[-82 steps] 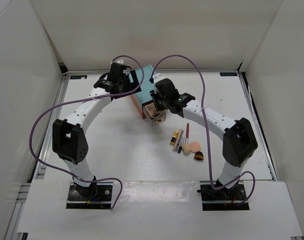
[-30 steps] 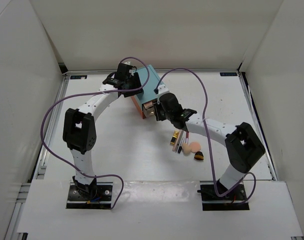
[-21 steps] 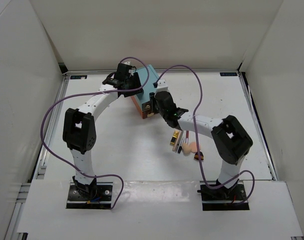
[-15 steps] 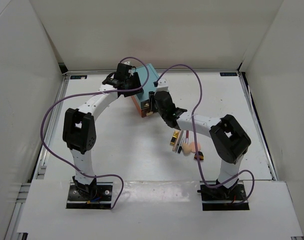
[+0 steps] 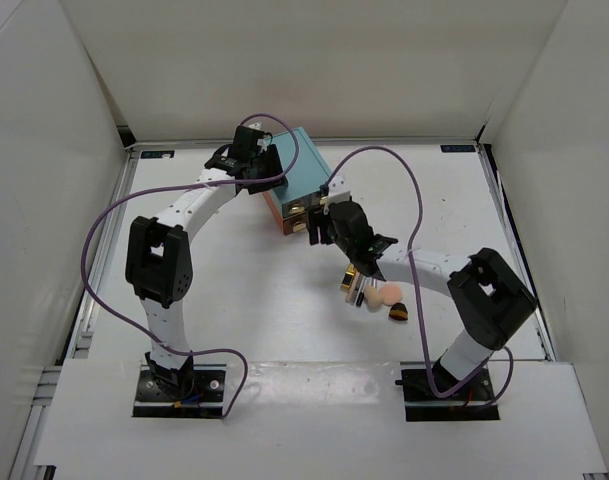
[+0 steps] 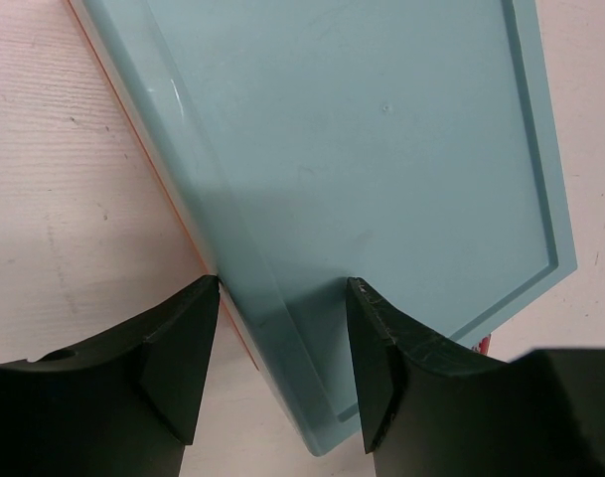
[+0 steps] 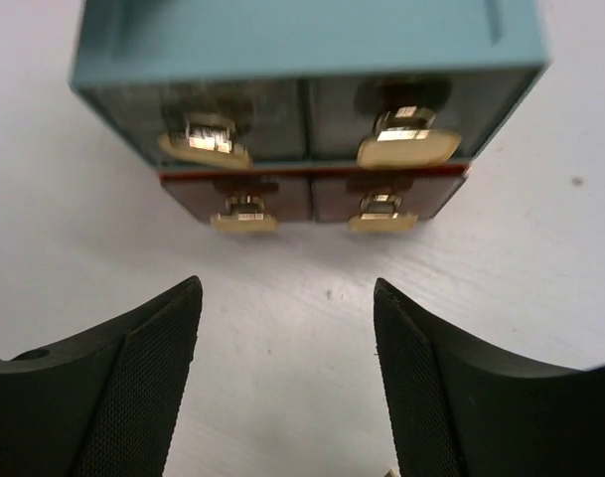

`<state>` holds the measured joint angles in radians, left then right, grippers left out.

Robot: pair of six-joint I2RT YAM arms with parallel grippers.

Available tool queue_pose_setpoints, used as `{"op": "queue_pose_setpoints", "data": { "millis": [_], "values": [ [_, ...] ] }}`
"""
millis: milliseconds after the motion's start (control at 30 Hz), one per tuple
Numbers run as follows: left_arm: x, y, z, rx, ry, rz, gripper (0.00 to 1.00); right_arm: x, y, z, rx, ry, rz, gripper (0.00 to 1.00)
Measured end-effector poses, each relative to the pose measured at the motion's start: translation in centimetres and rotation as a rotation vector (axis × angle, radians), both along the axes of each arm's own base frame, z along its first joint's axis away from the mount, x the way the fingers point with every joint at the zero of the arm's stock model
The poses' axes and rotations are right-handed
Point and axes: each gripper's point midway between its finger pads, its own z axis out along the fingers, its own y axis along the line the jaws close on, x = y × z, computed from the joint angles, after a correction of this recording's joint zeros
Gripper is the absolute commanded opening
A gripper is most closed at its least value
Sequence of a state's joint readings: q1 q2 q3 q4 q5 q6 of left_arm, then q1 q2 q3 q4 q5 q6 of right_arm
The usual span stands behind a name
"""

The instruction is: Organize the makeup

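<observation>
Left hand (image 6: 282, 286) clamping teal drawer box (image 6: 381, 149), right hand (image 7: 287, 288) released facing drawers (image 7: 307, 199), makeup (image 5: 387, 294) nearby

White arms (image 5: 181, 213), black joints (image 5: 150, 272), looping purple cables (image 5: 88, 262)

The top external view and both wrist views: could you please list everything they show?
teal drawer box: one, teal over a reddish lower tier, far middle of the table
gold handles: four, gold, one on each drawer front
gold lipstick tube: one, gold, in the cluster right of centre
slim stick: at least one, dark, beside the tube
peach sponge: at least one, peach, same cluster
black-and-orange piece: one, near end of the cluster, too small to identify
table: one, white
cables: two, purple, one looping over each arm
left gripper: one, black, closed on the box's edge
right gripper: one, black, open and empty, facing the drawer fronts
</observation>
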<state>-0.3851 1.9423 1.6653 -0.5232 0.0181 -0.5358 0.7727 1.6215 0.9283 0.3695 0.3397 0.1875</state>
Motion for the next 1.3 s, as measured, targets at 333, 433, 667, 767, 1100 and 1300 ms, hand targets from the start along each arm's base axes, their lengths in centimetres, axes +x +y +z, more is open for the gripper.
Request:
{"op": "queue_pose_setpoints", "data": {
  "millis": [333,433,667,767,1100,1300],
  "values": [
    [-0.1,0.0,-0.1,0.001,0.004,0.000,0.64,-0.1,3.1,-7.0,-0.038,0.086,0.135,0.76],
    [-0.1,0.0,-0.1,0.001,0.005,0.000,0.64,1.0,4.5,-7.4,-0.016,0.076,0.142,0.77],
    [-0.1,0.0,-0.1,-0.001,0.006,0.002,0.65,3.2,6.1,-6.6,0.046,0.033,0.111,0.78],
    [-0.2,0.1,-0.2,-0.004,0.006,0.005,0.64,3.9,6.4,-6.9,0.049,0.032,0.089,0.79],
    [-0.7,0.2,-0.2,-0.010,0.010,0.009,0.64,4.3,6.1,-8.6,0.024,0.049,0.054,0.51],
    [-0.7,0.1,-0.1,-0.012,0.010,0.008,0.63,4.4,5.9,-8.6,0.017,0.035,0.047,0.39]
  ]
}}
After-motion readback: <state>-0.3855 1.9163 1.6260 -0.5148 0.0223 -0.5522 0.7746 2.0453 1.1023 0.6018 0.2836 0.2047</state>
